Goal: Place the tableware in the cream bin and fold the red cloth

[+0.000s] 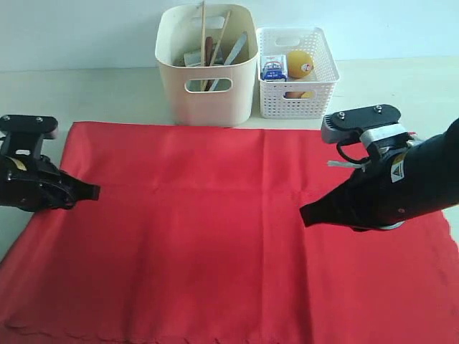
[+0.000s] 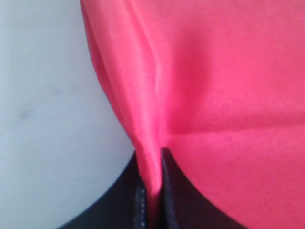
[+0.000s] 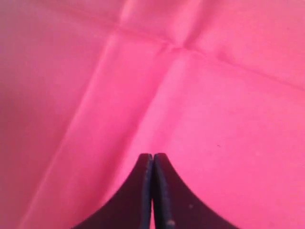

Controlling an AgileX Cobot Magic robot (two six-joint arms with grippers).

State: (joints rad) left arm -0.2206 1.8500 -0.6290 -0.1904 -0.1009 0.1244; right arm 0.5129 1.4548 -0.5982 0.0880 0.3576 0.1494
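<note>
The red cloth (image 1: 201, 236) lies spread flat over the table, with crease lines across it. At its left edge my left gripper (image 1: 93, 191) is shut on a pinched ridge of the cloth (image 2: 150, 119), which rises between the fingertips (image 2: 165, 160). My right gripper (image 1: 305, 215) hovers over the cloth's right half with its jaws (image 3: 153, 156) pressed together and nothing seen between them. The cream bin (image 1: 208, 93) stands behind the cloth and holds chopsticks (image 1: 203, 29), a steel knife (image 1: 237, 50) and other tableware that is partly hidden.
A white lattice basket (image 1: 297, 89) stands to the right of the cream bin, with an orange (image 1: 300, 64) and a milk carton (image 1: 273, 68) inside. Bare pale table (image 1: 86, 93) shows behind and left of the cloth.
</note>
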